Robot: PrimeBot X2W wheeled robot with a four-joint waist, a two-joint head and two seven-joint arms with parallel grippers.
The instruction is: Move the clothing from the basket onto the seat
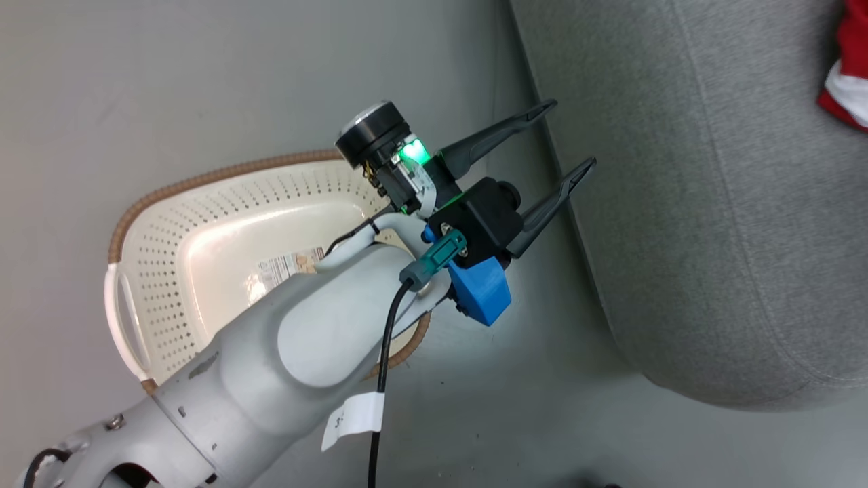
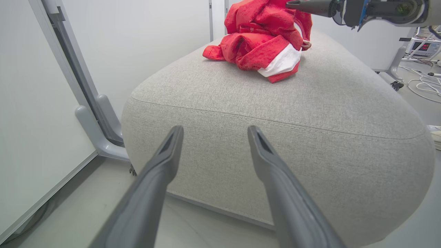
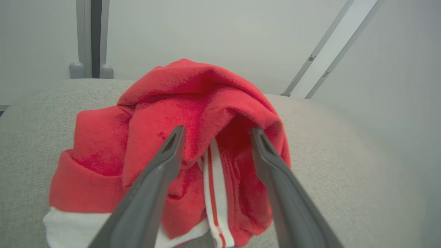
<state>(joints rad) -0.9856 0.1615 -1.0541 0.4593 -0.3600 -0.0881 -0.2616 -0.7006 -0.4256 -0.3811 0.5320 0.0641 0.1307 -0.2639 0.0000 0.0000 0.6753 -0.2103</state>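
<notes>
On the left of the head view, the basket (image 1: 156,271) is standing on the grey floor (image 1: 81,81). Its pale bottom is showing, with a paper label (image 1: 288,266) on it. The pale left forearm (image 1: 325,332) is crossing over the right part of the basket. Further right, the left gripper (image 1: 571,134) is hanging above the floor, between the basket and the seat (image 1: 712,237). Its two dark fingers are standing wide apart and are holding nothing. At the upper right corner, the clothing (image 1: 847,74), red with a white part, is lying on the seat, well apart from the basket.

In the left wrist view, a white panel (image 2: 34,103) with a grey foot (image 2: 98,137) is standing on the left. In the middle, the left gripper (image 2: 214,130) is pointing at the front wall of the seat (image 2: 310,144), fingers spread and not touching it. The clothing (image 2: 255,44) is sitting in a crumpled heap on top of the seat, toward its far end. At the upper right, the right gripper (image 2: 291,4) is reaching in from the edge, its tip at the top of the heap.

In the right wrist view, the seat (image 3: 27,137) is lying under the clothing (image 3: 193,110). The right gripper (image 3: 217,130) is hovering over the heap with its fingers parted, one on each side of a red fold and not clamped on it. I cannot tell whether they are touching the fabric.
</notes>
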